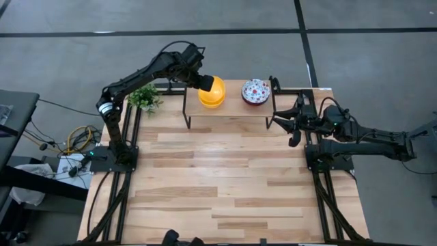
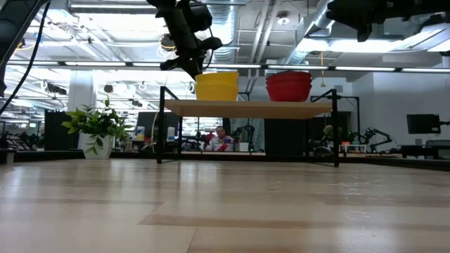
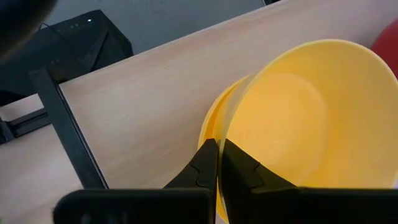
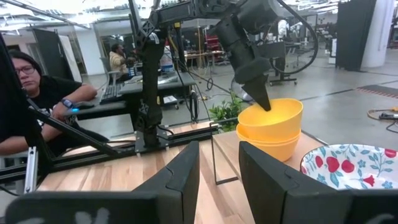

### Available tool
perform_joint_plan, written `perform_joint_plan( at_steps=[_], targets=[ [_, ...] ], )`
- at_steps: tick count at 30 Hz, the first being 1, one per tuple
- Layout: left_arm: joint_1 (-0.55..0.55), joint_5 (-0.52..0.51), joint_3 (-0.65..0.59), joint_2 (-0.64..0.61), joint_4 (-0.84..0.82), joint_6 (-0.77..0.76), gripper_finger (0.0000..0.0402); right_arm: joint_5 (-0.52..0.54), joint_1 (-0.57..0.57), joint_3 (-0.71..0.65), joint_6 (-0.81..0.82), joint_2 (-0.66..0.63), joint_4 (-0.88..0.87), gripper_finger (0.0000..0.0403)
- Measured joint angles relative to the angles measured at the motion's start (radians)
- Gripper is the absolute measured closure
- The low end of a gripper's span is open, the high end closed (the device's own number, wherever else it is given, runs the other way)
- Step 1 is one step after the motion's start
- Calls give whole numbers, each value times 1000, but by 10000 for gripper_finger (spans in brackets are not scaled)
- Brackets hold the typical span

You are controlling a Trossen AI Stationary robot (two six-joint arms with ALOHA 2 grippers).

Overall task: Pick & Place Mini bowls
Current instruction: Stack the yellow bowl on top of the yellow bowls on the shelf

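A stack of plain yellow mini bowls [image 1: 212,91] stands on a raised wooden shelf [image 1: 229,109] at the table's far side. Beside it on the right is a stack of white floral mini bowls [image 1: 256,91], whose red outsides [image 2: 288,86] show in the low view. My left gripper [image 3: 219,155] reaches down onto the top yellow bowl [image 3: 298,106] and is shut on it. My right gripper [image 1: 292,126] hangs at the table's right edge, level and open, with nothing between its fingers [image 4: 186,174]. My left gripper pinches the top yellow bowl's rim [image 3: 227,127] on the side facing the table's left, one finger inside the bowl and one outside. The fingers slant down from the table's left. The bowl sits tilted in the yellow bowl beneath it [image 3: 212,121].
A small potted plant [image 1: 145,98] stands left of the shelf, whose black legs [image 1: 187,113] reach down to the table. The wooden tabletop [image 1: 218,178] in front of the shelf is bare. A person [image 4: 37,106] sits beyond the table's left side.
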Motion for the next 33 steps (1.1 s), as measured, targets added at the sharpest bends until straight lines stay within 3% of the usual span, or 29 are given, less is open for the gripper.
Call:
perform_joint_plan(
  at_steps=[17,33],
  targets=[
    [-3,-14,0,6,-7,-11,392,0,1,0,0,0,0,301],
    [-1,-19,0,0,9,-33,315,0,1,0,0,0,0,301]
  ],
)
